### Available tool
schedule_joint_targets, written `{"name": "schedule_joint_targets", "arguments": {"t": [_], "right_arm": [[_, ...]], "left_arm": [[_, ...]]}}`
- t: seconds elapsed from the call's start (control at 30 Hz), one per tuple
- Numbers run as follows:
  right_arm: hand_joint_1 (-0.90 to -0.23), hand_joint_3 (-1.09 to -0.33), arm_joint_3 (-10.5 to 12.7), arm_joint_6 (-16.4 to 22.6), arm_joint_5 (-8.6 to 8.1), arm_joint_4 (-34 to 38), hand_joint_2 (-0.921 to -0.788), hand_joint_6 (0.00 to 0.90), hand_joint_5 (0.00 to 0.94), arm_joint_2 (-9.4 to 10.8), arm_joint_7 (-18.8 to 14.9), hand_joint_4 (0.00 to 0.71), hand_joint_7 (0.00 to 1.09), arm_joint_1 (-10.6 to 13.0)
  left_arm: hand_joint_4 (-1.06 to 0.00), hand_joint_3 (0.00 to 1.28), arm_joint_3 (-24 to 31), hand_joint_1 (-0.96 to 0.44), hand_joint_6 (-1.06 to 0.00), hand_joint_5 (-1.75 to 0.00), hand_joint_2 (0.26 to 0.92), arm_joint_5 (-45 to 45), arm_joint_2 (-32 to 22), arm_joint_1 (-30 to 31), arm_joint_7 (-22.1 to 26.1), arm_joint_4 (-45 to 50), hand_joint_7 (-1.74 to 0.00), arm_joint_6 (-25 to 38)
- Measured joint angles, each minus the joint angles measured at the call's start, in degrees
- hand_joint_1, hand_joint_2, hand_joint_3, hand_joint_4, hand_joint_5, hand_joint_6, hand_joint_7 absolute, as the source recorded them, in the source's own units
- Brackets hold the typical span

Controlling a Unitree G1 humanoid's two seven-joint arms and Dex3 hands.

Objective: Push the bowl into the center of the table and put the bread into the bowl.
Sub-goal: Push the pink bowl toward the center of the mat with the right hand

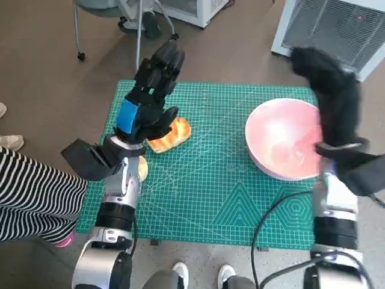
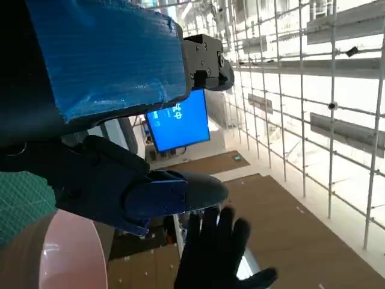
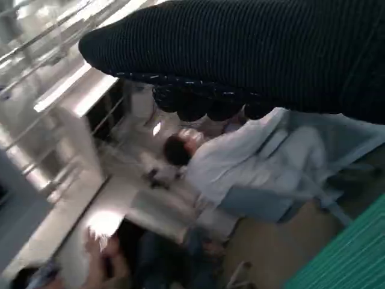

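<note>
The pink bowl sits on the right part of the green mat. A golden piece of bread lies on the mat's left part. My left hand hovers over the bread's near-left side, fingers stretched out toward the far edge and holding nothing. My right hand, in its black glove, is raised by the bowl's right rim with fingers spread. The left wrist view shows the bowl's rim and the gloved right hand beyond it.
A small orange object lies by my left forearm. A person in striped clothing sits at the left, shoes show at the near edge. A chair base and a white unit stand beyond the table.
</note>
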State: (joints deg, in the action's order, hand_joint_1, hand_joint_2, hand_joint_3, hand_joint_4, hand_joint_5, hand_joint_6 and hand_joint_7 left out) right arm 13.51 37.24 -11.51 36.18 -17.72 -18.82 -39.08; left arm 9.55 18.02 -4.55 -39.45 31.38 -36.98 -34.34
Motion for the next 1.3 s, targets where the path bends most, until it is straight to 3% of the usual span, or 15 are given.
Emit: {"name": "schedule_joint_targets", "arguments": {"t": [0.2,0.5,0.77,0.93,1.3], "right_arm": [[-0.722,-0.762,3.5,2.7,0.62,9.1,-0.921,-0.001,0.001,-3.1,4.0,0.119,0.43,-1.5],[-0.659,-0.843,5.5,3.7,1.76,20.9,-0.921,-0.001,0.0,-6.8,8.7,0.09,0.34,-3.4],[-0.64,-0.855,5.8,3.8,2.29,25.2,-0.921,-0.001,0.001,-7.4,9.7,0.089,0.34,-4.2],[-0.623,-0.862,7.3,-1.7,2.0,31.6,-0.921,0.004,0.003,-8.0,10.5,0.091,0.32,-6.2],[-0.609,-0.867,10.3,-11.1,0.27,37.8,-0.921,0.013,0.006,-6.9,11.3,0.1,0.33,-6.1]], "left_arm": [[-0.07,0.44,0.3,-0.67,0.0,-0.02,0.921,0.0,-0.2,0.0,0.2,-0.2,-0.4,0.0],[-0.07,0.44,0.3,-0.68,0.0,-0.02,0.921,0.0,-0.2,0.0,0.5,-0.8,-0.4,-0.1],[-0.08,0.44,0.5,-0.68,0.0,-0.02,0.921,0.0,-0.3,0.0,0.5,-0.9,-0.41,-0.2],[-0.08,0.44,0.6,-0.68,0.0,-0.02,0.921,0.0,-0.3,0.0,0.5,-1.7,-0.42,-0.6],[-0.09,0.43,1.3,-0.69,0.0,-0.02,0.921,0.0,-1.1,0.0,-0.3,-2.1,-0.44,-0.9]]}}
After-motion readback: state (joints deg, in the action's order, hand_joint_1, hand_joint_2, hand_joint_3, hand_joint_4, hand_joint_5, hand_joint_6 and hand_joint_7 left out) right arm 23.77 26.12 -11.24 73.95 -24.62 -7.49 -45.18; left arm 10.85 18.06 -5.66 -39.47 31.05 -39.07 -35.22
